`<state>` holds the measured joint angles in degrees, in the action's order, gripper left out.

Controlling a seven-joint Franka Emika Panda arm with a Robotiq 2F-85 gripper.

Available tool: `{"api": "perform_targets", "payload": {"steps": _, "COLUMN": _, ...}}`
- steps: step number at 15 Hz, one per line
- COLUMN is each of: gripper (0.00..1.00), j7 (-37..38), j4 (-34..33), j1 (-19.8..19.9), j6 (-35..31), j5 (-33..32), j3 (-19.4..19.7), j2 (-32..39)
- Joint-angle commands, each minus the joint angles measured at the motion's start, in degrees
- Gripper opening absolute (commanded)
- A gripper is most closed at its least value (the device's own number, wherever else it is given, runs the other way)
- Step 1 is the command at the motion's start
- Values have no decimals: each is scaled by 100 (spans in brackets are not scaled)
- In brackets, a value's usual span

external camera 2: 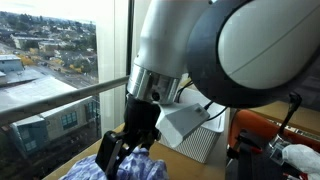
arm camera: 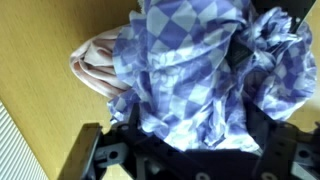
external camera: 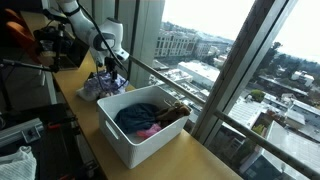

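Observation:
A crumpled blue-and-white checked cloth point(arm camera: 190, 70) lies on the wooden tabletop point(arm camera: 40, 90), with a pale pink cloth point(arm camera: 95, 65) tucked beside and under it. My gripper point(arm camera: 195, 130) is right over this pile, its black fingers point(arm camera: 128, 125) standing wide apart on either side of the checked fabric. The jaws are open and the cloth bulges between them without being pinched. In both exterior views the gripper point(external camera: 112, 72) point(external camera 2: 128, 150) hangs just above the cloth pile point(external camera: 100, 86) point(external camera 2: 140, 168), next to the window.
A white bin point(external camera: 128, 150) stands on the table close to the pile, holding a dark blue garment point(external camera: 140, 118), something pink and a brown item. A window rail point(external camera: 190, 90) runs along the table's far side. Black equipment point(external camera: 50, 45) sits behind the arm.

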<state>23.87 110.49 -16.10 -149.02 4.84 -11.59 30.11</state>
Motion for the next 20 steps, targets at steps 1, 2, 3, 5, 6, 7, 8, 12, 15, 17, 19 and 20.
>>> {"api": "perform_targets", "payload": {"steps": 1, "gripper": 100, "j7": -194, "j4": 244, "j1": 66, "j6": 8, "j5": 224, "j3": 102, "j2": -373}}
{"api": "perform_targets", "payload": {"steps": 2, "gripper": 100, "j7": -193, "j4": 271, "j1": 96, "j6": 0, "j5": 221, "j3": 126, "j2": -428}}
{"api": "perform_targets", "payload": {"steps": 3, "gripper": 100, "j7": -197, "j4": 307, "j1": 132, "j6": 5, "j5": 219, "j3": 146, "j2": -491}}
{"api": "perform_targets", "payload": {"steps": 5, "gripper": 100, "j7": -201, "j4": 353, "j1": 206, "j6": 3, "j5": 177, "j3": 232, "j2": -571}}
{"api": "perform_targets", "payload": {"steps": 6, "gripper": 100, "j7": -217, "j4": 374, "j1": 258, "j6": 9, "j5": 153, "j3": 289, "j2": -616}}
{"api": "perform_targets", "payload": {"steps": 7, "gripper": 100, "j7": -222, "j4": 389, "j1": 297, "j6": 42, "j5": 136, "j3": 334, "j2": -696}}
{"api": "perform_targets", "payload": {"steps": 8, "gripper": 100, "j7": -236, "j4": 395, "j1": 335, "j6": 67, "j5": 108, "j3": 394, "j2": -777}}
{"api": "perform_targets", "payload": {"steps": 12, "gripper": 100, "j7": -346, "j4": 320, "j1": 590, "j6": 193, "j5": -12, "j3": 707, "j2": -1178}}
{"api": "perform_targets", "payload": {"steps": 15, "gripper": 100, "j7": -395, "j4": 242, "j1": 778, "j6": 218, "j5": -198, "j3": 1002, "j2": -1324}}
{"api": "perform_targets", "payload": {"steps": 17, "gripper": 100, "j7": -460, "j4": 271, "j1": 933, "j6": 129, "j5": -211, "j3": 1136, "j2": -1290}}
{"api": "perform_targets", "payload": {"steps": 19, "gripper": 100, "j7": -471, "j4": 288, "j1": 1054, "j6": -7, "j5": -215, "j3": 1262, "j2": -1100}}
{"api": "perform_targets", "payload": {"steps": 20, "gripper": 100, "j7": -457, "j4": 296, "j1": 1104, "j6": -44, "j5": -228, "j3": 1324, "j2": -1006}}
